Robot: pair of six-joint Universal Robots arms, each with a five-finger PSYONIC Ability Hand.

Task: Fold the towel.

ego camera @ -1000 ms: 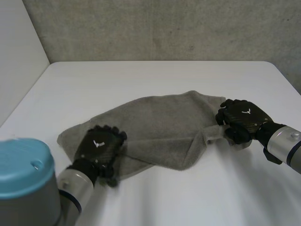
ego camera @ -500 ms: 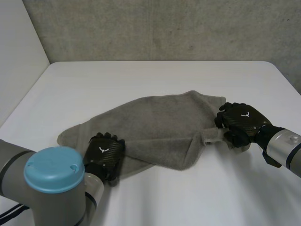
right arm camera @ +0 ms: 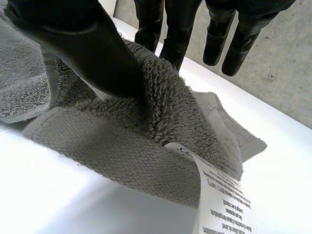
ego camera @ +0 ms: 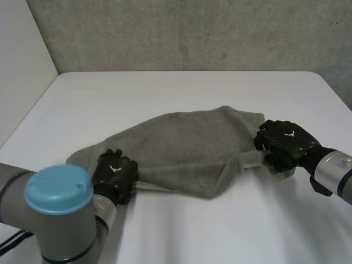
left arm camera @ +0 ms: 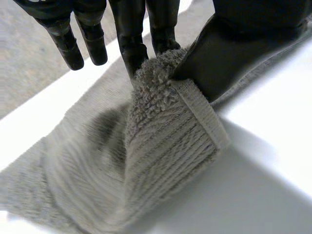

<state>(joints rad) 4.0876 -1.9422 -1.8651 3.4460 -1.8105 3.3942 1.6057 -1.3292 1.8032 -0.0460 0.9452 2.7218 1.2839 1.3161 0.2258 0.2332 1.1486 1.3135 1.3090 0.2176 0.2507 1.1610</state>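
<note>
Grey terry towel point(ego camera: 187, 151) lying rumpled on white table point(ego camera: 165, 93), stretched between both hands. Nearest of all, left arm point(ego camera: 71, 228) with light-blue cap point(ego camera: 58, 190), bent low over the table. Left hand point(ego camera: 114, 175) at the near corner of the towel, palm down. In left wrist view, this corner with its woven hem pinched between thumb and some of the fingers point(left arm camera: 129, 34), other fingers straight and free beside them. Cloth raised a little under this hand, falling in a fold below the fingertips. Further away, right hand point(ego camera: 283, 142) on the opposite end of the towel, knuckles up, wrist low to the table. In right wrist view, thick fold of terry clamped between thumb and nearest fingers, remaining fingers straight and holding nothing. White care label point(right arm camera: 219, 195) sewn to the hem just under this hand, small black print, not possible to read. Beyond both hands, bare table up to grey wall point(ego camera: 192, 33).
</note>
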